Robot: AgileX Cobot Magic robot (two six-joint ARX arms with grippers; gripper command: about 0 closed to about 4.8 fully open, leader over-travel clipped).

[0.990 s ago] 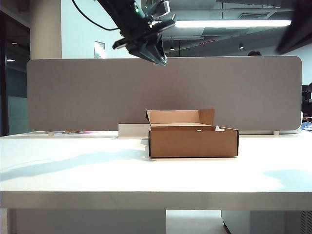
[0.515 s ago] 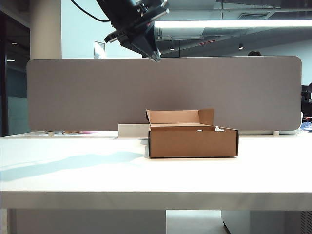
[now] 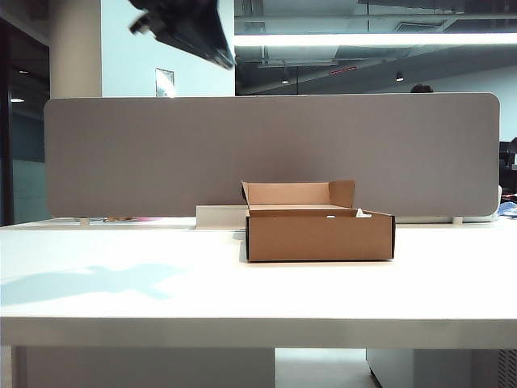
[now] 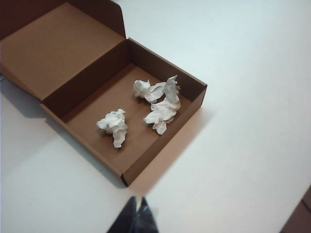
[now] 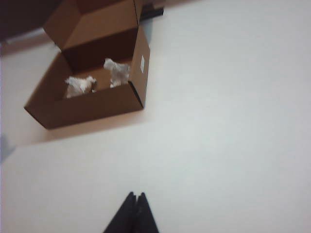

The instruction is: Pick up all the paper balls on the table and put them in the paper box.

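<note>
All three paper balls (image 4: 146,107) lie inside the paper box (image 3: 321,234), mid-frame on the table (image 3: 121,283); left gripper (image 3: 220,55), upper left, and right gripper (image 5: 136,196), both closed and empty, should retract clear

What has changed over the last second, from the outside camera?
The left gripper has pulled up and away to the left, now high above the table, and its jaws have closed, empty. The right arm's dark blur at the top right has gone from view. The paper box and the paper balls inside stayed put.
</note>
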